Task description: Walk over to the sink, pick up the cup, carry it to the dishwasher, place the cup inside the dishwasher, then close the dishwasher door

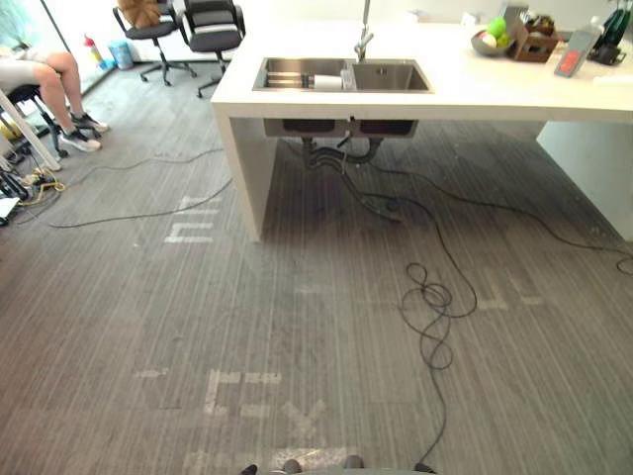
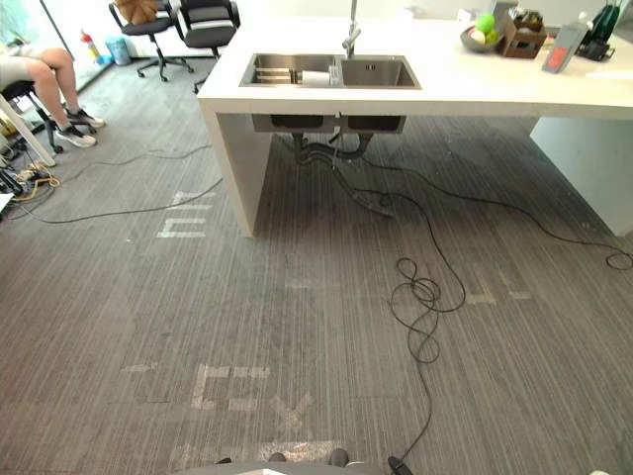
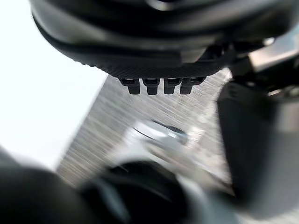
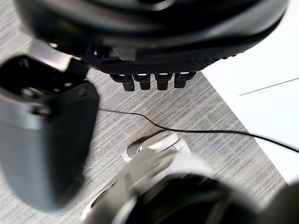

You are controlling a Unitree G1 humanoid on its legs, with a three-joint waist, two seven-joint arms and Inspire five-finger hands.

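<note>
— What lies closest to us?

— Our own hands, low over the grey floor (image 1: 297,327). The left hand (image 3: 159,70) has its fingers (image 3: 152,86) straight and loose, the thumb standing apart, and nothing in it. The right hand (image 4: 149,60) is the same: fingers (image 4: 145,80) relaxed and empty.

— And ahead of the hands?

— First we see pale tape marks (image 1: 242,388) on the floor. Well beyond them is the white counter (image 1: 475,84) with the sink (image 1: 391,77) set into it.

— Where is the cup?

— The white cup (image 1: 327,83) is in the sink's left basin, close by the divider and far from either hand. We cannot tell whether it stands or lies. The faucet (image 1: 364,40) rises just behind it.

— Anything further off?

— A bowl of fruit (image 1: 490,42) sits on the counter, out toward the right hand's side. Far off on the left hand's side a person (image 1: 54,84) is seated, with office chairs (image 1: 213,30) beyond.
</note>
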